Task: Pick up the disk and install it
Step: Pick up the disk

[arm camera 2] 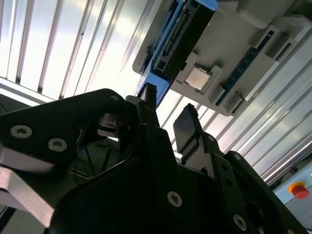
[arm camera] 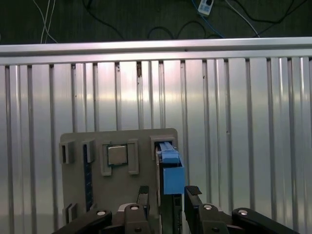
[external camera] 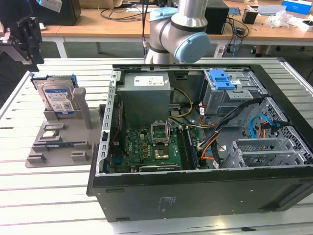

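The disk [external camera: 57,99] stands on edge in a slot of a grey holder plate [external camera: 54,142] on the slatted table, at the exterior view's left. Its white-and-blue label faces the camera, with blue rails along its sides. My gripper [external camera: 30,58] hangs above it and a little further toward the exterior view's left. In the first wrist view the disk's blue rail [arm camera: 170,168] lines up with the gap of the gripper [arm camera: 167,195]. In the second wrist view the disk [arm camera 2: 178,36] is seen edge-on beyond the gripper [arm camera 2: 168,117]. The fingers are open and hold nothing.
An open computer case [external camera: 205,191] lies on the table at the exterior view's right, with a grey power supply [external camera: 145,98], a motherboard [external camera: 146,147] and a metal drive cage with a blue latch [external camera: 222,78]. A processor chip [arm camera: 117,155] sits on the holder plate.
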Controlling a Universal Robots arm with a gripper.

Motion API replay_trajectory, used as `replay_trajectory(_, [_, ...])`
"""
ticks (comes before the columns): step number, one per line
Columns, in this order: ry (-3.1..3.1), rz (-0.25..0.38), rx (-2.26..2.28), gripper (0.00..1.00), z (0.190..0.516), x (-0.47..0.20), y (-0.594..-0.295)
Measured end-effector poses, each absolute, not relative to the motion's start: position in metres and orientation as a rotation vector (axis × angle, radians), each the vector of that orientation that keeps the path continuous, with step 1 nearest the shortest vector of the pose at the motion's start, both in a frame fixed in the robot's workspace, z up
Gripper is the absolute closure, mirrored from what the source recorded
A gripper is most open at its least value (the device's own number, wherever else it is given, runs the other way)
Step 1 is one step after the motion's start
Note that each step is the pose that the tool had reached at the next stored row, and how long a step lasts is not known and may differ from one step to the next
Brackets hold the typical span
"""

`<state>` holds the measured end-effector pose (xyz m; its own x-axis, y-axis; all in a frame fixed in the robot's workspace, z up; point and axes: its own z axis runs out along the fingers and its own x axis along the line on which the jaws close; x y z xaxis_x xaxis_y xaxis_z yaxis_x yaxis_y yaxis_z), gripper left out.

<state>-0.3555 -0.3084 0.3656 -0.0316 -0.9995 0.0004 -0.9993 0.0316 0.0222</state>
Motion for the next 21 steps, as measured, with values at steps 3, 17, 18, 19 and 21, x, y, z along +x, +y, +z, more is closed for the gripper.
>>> replay_trajectory(3, [-2.245, -0.025, 2.175, 0.58, 0.364, -0.356, -0.306])
replay_trajectory(17, [-2.235, -0.023, 2.184, 0.58, 0.344, -0.355, -0.306])
replay_trajectory(18, [-2.234, -0.023, 2.185, 0.58, 0.343, -0.355, -0.306])
replay_trajectory(19, [-2.232, -0.023, 2.186, 0.58, 0.342, -0.355, -0.306])
replay_trajectory(21, [-2.219, -0.022, 2.199, 0.58, 0.339, -0.355, -0.303])
